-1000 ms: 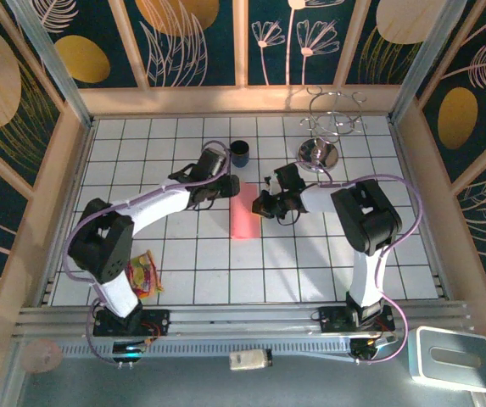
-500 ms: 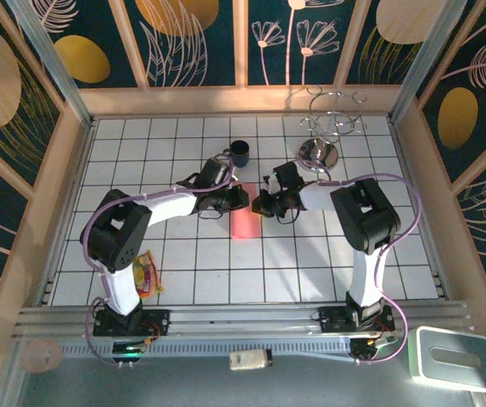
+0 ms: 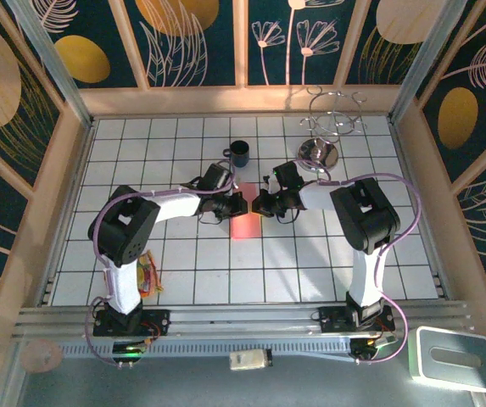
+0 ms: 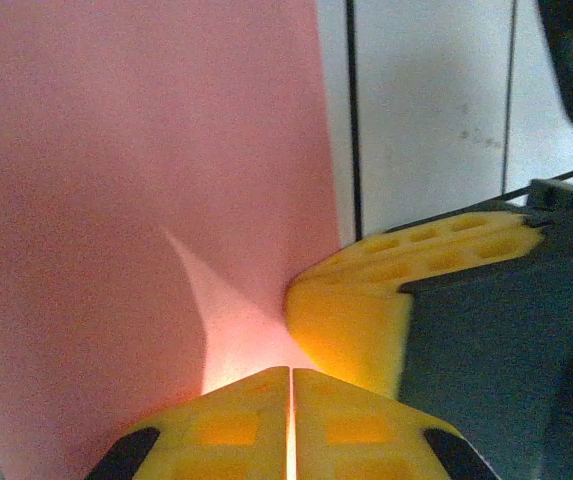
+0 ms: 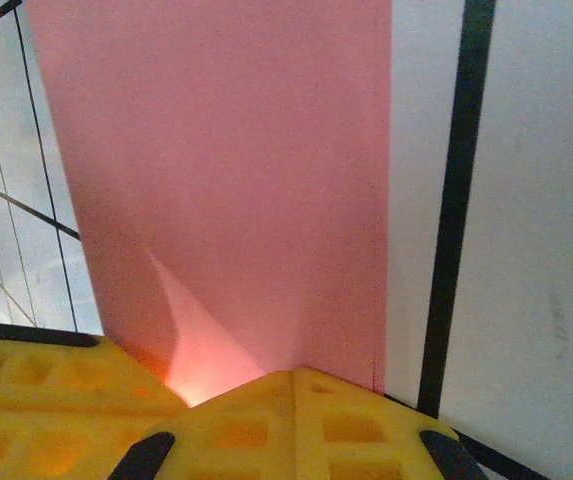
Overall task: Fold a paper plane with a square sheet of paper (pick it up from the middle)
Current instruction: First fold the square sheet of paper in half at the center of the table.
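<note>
At the near edge, the two white arms rise from their bases, looped with lilac cable. Just beyond the left base a crinkled red-and-yellow snack packet lies on the table, whose top is glossy white square tiles with dark grout lines.

Toward the middle lies the paper plane, a narrow strip of matte pink-red paper with straight edges. It lies flat, its length running near to far. Its near end is free and its far end sticks out beyond the two grippers.

The left gripper comes in from the left and the right gripper from the right, tip to tip over the paper's middle. In the left wrist view the yellow, waffle-pocketed rubber fingers are pressed together with a hairline seam between them. The paper runs into this seam, pinched, with a pale crease fanning from it. In the right wrist view the right fingers are likewise closed at the paper's middle, beside the left gripper's yellow fingers.

Farther back stands a small dark mug, and right of it a chrome stand with a round base and looping wire arms.
</note>
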`<state>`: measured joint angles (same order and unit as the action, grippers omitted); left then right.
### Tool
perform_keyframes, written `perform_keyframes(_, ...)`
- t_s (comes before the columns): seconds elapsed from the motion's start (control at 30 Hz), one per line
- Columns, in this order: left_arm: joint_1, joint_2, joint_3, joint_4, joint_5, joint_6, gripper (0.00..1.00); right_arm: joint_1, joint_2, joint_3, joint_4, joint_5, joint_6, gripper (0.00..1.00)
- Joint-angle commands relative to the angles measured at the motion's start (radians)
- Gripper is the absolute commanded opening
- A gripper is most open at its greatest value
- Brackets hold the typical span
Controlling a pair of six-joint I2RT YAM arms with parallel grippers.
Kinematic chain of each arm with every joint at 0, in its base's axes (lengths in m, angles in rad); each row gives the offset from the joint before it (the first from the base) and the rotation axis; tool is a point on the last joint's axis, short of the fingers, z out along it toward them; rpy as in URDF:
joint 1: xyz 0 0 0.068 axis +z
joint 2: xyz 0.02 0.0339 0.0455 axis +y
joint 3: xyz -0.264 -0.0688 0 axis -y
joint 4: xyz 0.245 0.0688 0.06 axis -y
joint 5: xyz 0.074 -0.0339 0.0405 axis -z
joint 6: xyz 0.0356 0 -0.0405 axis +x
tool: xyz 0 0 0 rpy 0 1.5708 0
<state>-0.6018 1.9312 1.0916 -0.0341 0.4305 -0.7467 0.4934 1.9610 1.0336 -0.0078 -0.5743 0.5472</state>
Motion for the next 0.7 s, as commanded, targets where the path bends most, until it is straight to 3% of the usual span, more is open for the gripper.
perform_keyframes(0.0,0.012,0.018,-0.005,-0.033,-0.012,0.033,0.1,-0.014,0.121,-0.056,-0.172,0.231,-0.036,0.04)
perform_keyframes(0.27,0.062,0.014,-0.081,0.004,0.009,0.098,0.1,-0.015,0.135,-0.064,-0.179,0.238,-0.039,0.04)
perform_keyframes(0.4,0.091,0.015,-0.159,0.075,0.078,0.102,0.09,-0.015,0.15,-0.063,-0.195,0.244,-0.044,0.04)
perform_keyframes(0.67,0.146,-0.049,-0.16,-0.047,-0.031,0.196,0.09,-0.013,0.16,-0.066,-0.211,0.264,-0.055,0.04)
